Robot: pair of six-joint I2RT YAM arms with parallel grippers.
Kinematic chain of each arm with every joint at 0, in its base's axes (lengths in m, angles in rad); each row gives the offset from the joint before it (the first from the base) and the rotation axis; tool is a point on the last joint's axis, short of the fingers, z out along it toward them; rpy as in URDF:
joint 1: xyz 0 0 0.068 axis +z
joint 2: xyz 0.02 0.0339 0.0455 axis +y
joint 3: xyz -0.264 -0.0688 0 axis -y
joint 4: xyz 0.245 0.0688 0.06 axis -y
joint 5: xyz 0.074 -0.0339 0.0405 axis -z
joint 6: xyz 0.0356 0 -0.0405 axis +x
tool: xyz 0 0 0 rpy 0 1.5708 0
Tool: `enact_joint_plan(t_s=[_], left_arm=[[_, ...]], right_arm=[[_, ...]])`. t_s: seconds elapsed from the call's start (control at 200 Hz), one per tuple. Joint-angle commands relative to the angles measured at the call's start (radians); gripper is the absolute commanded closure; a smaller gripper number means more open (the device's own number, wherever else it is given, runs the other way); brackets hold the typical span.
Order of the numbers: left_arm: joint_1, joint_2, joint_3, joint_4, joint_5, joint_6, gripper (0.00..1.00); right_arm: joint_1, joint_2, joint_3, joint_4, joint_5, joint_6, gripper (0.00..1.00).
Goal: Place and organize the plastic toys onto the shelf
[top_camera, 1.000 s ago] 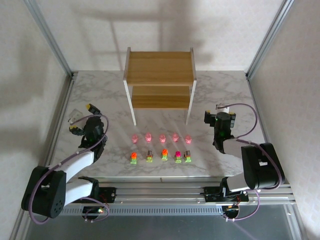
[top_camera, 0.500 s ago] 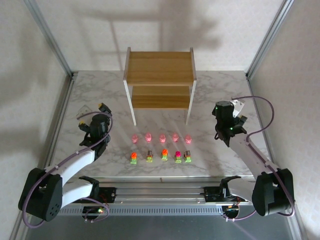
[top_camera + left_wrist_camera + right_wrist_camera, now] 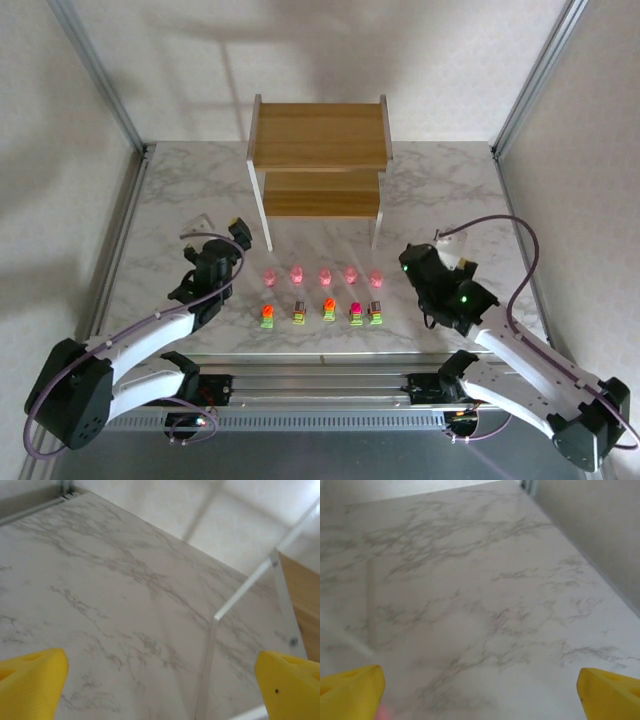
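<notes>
Jaws wide; left arm (image 3: pixel 150 328), right arm (image 3: pixel 520 352) flank toys (image 3: pixel 328 309).

Pair of arms, left arm (image 3: pixel 130 345) and right arm (image 3: pixel 530 355): white link shells, black joint housings, black bases. Purple-grey cables (image 3: pixel 525 265) looped alongside each. Small green indicator lights (image 3: pixel 462 298) on right arm joints. Left end effector (image 3: pixel 220 224) and right end effector (image 3: pixel 445 243): black bodies, bright yellow fingertips (image 3: pixel 30 682), one bearing a tiny dark dot.

Toys (image 3: pixel 324 274): 2 rows nr shelf (image 3: pixel 318 135).
</notes>
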Motion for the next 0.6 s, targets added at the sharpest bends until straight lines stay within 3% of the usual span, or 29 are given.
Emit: enact_joint_plan(t_s=[0.0, 0.25, 0.365, 0.596], left_arm=[[-0.034, -0.001, -0.045, 0.004, 0.051, 0.029, 0.08], [-0.138, -0.001, -0.133, 0.083, 0.030, 0.025, 0.07], [-0.197, -0.022, -0.124, 0.053, -0.012, 0.023, 0.07], [-0.263, -0.122, -0.167, 0.028, -0.061, 0.036, 0.07]], right_arm=[[0.129, -0.021, -0.022, -0.150, 0.086, 0.110, 0.01], [0.463, 0.183, 0.084, -0.426, 0.170, 0.441, 0.01], [0.602, 0.302, 0.114, -0.461, 0.162, 0.567, 0.01], [0.724, 0.415, 0.091, -0.410, 0.070, 0.719, 0.06]])
